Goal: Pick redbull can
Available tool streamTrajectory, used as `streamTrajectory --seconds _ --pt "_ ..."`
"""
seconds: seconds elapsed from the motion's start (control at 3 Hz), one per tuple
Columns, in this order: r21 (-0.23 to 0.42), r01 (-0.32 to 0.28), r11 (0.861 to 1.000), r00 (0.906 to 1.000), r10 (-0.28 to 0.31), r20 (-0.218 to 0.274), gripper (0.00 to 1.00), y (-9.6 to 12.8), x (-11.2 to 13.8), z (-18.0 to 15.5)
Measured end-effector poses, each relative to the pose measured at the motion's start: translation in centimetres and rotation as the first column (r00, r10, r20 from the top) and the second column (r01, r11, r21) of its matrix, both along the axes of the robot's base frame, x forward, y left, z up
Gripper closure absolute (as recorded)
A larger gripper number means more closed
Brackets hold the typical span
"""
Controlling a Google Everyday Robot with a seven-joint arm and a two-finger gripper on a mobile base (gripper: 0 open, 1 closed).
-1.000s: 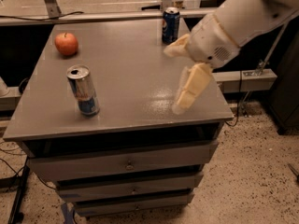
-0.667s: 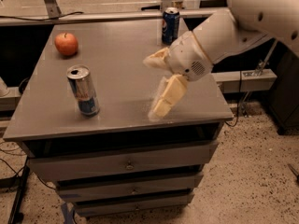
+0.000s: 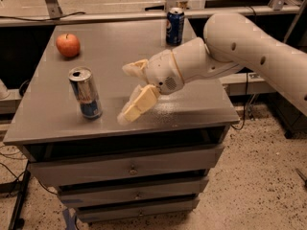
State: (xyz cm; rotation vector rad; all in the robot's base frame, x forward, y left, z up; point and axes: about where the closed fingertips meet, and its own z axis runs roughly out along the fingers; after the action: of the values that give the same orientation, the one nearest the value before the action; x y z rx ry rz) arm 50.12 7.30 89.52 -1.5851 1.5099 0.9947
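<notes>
One small gap left between the open gripper [image 3: 124,94] and the can [image 3: 85,92].
The can stands upright near the front left of the table [image 3: 110,47], with the gripper low over the top just to its right, fingers spread apart and not touching it. The can is slim and tall, so I judge tipping the main risk: if the lower finger [image 3: 139,104] strikes its side before the jaws straddle it, it could topple or slide toward the front edge. The apple [image 3: 68,44] and blue can [image 3: 175,26] sit well clear. Compared with a second ago, the gripper has swung from the table's right side leftward to the can; the can has not moved.
</notes>
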Motion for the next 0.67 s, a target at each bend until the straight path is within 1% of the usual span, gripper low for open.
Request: streamTrajectory --seconds 0.33,0.67 --pt "0.076 0.017 0.997 0.9995 -0.015 -0.027 0.0 2.6 1.2 -0.8" --pt "0.139 0.021 0.99 0.9978 -0.012 -0.066 0.0 5.5 1.2 -1.7"
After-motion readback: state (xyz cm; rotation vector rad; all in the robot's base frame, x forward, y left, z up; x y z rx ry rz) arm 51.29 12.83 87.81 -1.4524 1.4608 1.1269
